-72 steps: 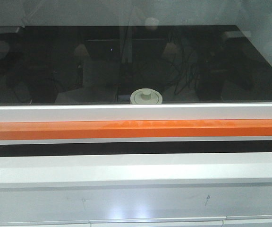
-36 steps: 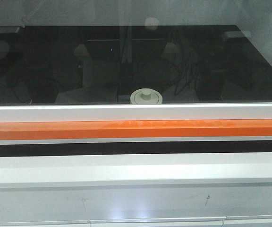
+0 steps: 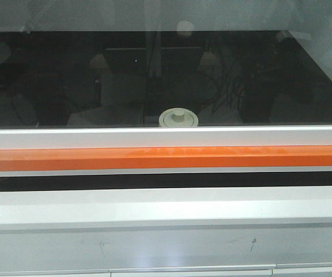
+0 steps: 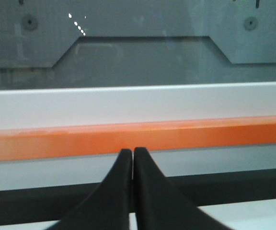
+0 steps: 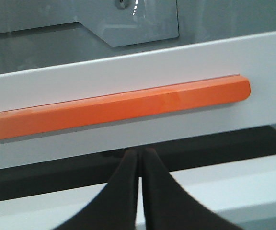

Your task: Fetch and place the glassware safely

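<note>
Glass sash (image 3: 68,75) blocks the jar (image 3: 178,118); left end effector (image 4: 130,151) and right end effector (image 5: 139,152) both closed, so reaching in we'd smack it.

Right end effector (image 5: 139,152) at 6 o'clock: two black fingers pressed together, tips touching. Just beyond the tips, a black strip (image 5: 224,143). Above it, an orange bar (image 5: 128,108) runs from 9 o'clock, rising slightly and ending near 3 o'clock, mounted on a white frame (image 5: 128,72). Grey plate (image 5: 143,24) behind glass at 12 o'clock.

jar (image 3: 178,119) | lower body hidden behind white frame (image 3: 166,137); contents indiscernible
</note>
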Robot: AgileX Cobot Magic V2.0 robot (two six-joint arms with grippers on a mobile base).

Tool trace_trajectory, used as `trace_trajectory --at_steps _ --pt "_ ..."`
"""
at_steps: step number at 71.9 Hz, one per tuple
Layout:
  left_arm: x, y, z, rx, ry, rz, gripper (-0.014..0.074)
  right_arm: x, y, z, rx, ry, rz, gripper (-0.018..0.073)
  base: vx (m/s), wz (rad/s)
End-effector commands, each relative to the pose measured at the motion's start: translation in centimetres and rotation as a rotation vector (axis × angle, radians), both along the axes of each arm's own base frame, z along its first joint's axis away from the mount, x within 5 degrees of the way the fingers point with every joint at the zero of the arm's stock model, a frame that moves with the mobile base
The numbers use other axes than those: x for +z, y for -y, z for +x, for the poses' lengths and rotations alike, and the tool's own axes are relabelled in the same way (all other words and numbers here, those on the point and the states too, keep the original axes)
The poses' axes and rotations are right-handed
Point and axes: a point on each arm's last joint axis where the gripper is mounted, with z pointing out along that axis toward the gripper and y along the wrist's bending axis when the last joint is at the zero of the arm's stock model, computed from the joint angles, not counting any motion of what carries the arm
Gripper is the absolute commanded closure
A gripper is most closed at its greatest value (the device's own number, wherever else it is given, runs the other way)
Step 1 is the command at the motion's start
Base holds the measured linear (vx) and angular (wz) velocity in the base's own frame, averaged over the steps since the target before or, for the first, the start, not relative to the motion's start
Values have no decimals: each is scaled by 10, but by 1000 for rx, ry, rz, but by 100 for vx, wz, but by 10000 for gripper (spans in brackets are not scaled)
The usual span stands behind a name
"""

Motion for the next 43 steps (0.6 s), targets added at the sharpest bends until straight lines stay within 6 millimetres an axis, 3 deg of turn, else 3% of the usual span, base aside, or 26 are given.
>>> trace_trajectory --at_steps 1,10,25,34,43 --pt "6 1 -1 -14 71 -33 603 0 0 -1 2 35 55 567 0 0" --pt "20 1 3 -16 51 -51 603 20 0 -4 1 94 19 567 0 0" --pt "66 2 20 -16 29 -47 603 80 0 -6 -14 171 -112 567 0 0" --pt "85 4 36 -15 -1 -43 603 109 1 10 -22 115 -224 567 0 0" --pt "97 5 43 -21 45 -30 603 117 2 32 -6 24 -162 567 0 0"
